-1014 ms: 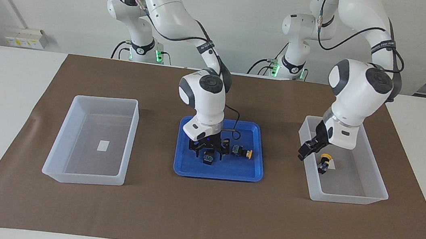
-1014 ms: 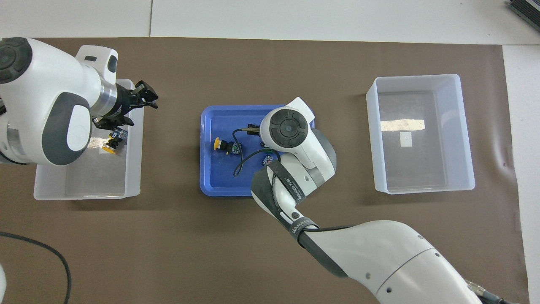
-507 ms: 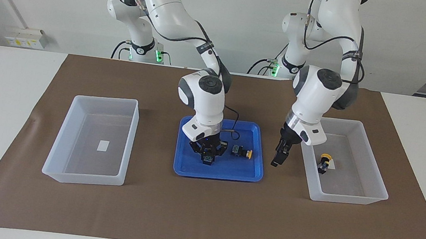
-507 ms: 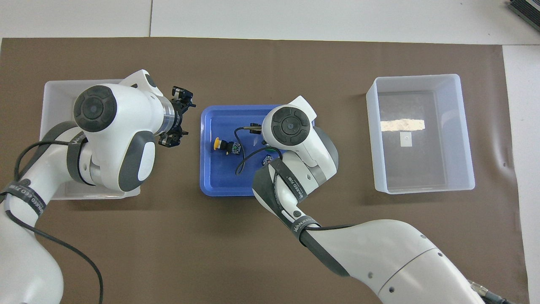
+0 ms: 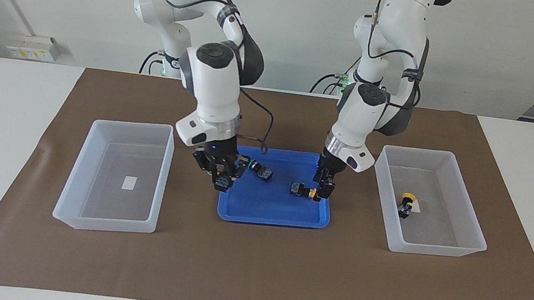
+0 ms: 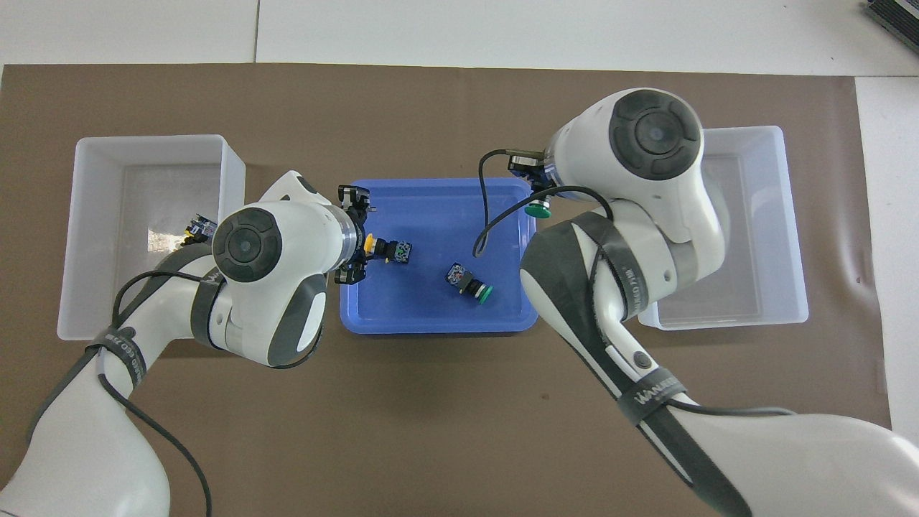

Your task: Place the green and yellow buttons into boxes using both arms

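Right hand (image 5: 222,179) is up over the tray (image 5: 273,216) edge, clamped on a green button (image 6: 538,210). Left hand (image 5: 322,187) is low in the tray, fingers apart astride a yellow button (image 5: 304,190). Another green button (image 5: 261,170) lies in the tray; one yellow (image 5: 406,204) sits in the left-end box (image 5: 425,248).

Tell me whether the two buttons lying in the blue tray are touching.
Apart. The overhead view shows bare blue tray between the yellow button and the loose green button.
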`<state>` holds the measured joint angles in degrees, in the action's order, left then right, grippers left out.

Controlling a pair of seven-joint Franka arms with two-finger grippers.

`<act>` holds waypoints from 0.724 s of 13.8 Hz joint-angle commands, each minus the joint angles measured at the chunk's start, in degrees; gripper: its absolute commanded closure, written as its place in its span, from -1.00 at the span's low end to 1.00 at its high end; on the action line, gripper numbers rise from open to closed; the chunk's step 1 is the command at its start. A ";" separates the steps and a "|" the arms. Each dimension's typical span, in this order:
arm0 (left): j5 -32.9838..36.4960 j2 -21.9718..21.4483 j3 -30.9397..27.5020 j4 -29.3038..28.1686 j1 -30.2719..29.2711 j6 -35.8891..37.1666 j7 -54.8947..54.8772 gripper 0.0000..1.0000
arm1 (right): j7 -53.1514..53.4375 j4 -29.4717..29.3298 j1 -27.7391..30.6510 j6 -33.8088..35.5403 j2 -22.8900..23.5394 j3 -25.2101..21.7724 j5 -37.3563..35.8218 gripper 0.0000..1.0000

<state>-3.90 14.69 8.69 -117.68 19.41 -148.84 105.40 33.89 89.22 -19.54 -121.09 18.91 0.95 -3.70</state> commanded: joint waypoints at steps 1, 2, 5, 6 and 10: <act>-0.76 2.26 -1.05 -1.41 2.30 -3.72 1.82 -0.64 | -8.90 1.83 6.24 1.90 -2.12 0.72 1.15 1.00; -0.76 2.45 -1.05 -2.63 2.39 -4.87 1.83 -0.64 | -12.76 1.92 8.27 2.61 -2.30 0.63 1.15 1.00; -0.76 2.71 -1.14 -4.04 3.27 -6.98 2.00 -0.64 | -21.92 4.01 13.99 3.14 -3.00 0.72 1.15 1.00; -0.85 3.06 -1.14 -4.05 3.18 -8.21 2.52 -0.64 | -24.55 6.46 15.57 2.27 -3.79 0.72 1.15 1.00; -0.76 4.91 -1.14 -4.66 3.27 -11.82 2.27 -0.57 | -31.34 18.33 20.59 -7.90 -5.99 0.63 1.15 1.00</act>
<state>-3.90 18.88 8.61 -121.11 21.43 -157.87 107.53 5.26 99.55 -0.87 -122.80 16.07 0.89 -3.47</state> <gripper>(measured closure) 0.185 0.590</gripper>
